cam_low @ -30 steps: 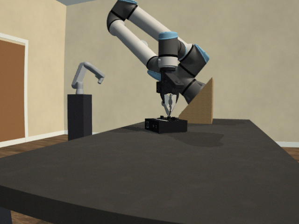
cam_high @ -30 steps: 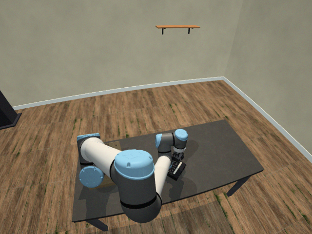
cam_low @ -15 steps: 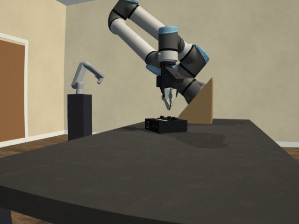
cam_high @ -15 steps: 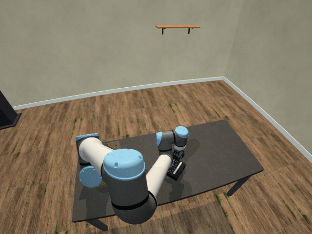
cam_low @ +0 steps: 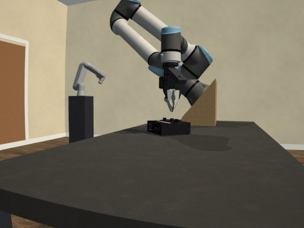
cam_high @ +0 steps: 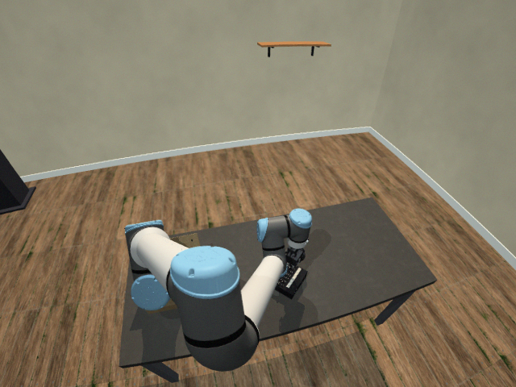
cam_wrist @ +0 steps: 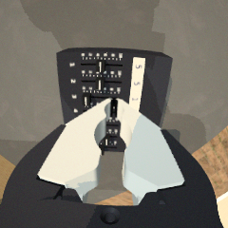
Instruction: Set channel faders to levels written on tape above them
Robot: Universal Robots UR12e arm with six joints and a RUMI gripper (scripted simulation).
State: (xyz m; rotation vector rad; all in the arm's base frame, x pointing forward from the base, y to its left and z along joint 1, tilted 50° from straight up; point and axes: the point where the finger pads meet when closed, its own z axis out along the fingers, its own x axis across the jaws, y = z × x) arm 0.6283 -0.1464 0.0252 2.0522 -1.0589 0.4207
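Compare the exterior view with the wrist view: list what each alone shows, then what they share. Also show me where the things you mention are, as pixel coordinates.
Only exterior: the brown door (cam_low: 12, 91), the small grey arm (cam_low: 82, 76) on a dark pedestal (cam_low: 80, 118), the wooden wedge (cam_low: 204, 108), and the gap between the fingertips and the desk.

Only wrist: the digits on the tape and the channel numbers beside the sliders.

Both: the lighting desk (cam_low: 175, 128) (cam_wrist: 159, 68), its pale tape strip (cam_low: 163, 121) (cam_wrist: 137, 81), and the gripper (cam_low: 172, 111) (cam_wrist: 114, 100), shut with nothing in it.

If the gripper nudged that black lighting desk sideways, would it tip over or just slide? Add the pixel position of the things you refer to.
The lighting desk (cam_high: 293, 293) (cam_low: 175, 128) (cam_wrist: 159, 71) would probably slide, being low with a broad base flat on the table (cam_high: 366, 258) (cam_low: 147, 171) (cam_wrist: 28, 95). Its boxy casing looks stiff. The small raised faders (cam_wrist: 100, 66) might shift first if caught.
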